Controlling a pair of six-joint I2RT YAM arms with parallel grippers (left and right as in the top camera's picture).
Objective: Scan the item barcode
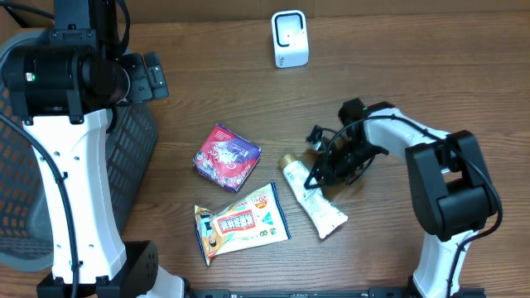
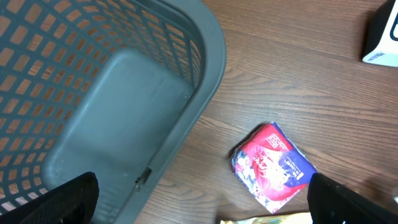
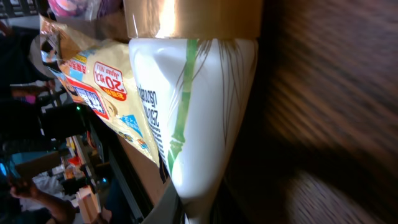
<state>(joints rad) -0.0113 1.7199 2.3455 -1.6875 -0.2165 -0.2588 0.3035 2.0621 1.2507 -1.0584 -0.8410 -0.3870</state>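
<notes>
Filling the right wrist view, the tube (image 3: 199, 112) lay on the bench (image 1: 431, 74), apparently not yet lifted. The right gripper (image 1: 319, 172) was clenched on it around the middle, so the pick-up looked begun. Lifting it, carrying it and showing its barcode were all left to do. Farther off, the scanner (image 1: 290, 39) stood well apart near the bench's back edge. The left gripper (image 2: 205, 202) hung wide open and empty beside the basket (image 2: 208, 68).

Scanner (image 2: 382, 46) cropped at edge, tube (image 3: 199, 112) tail cut off, basket (image 2: 205, 81) cropped too
</notes>
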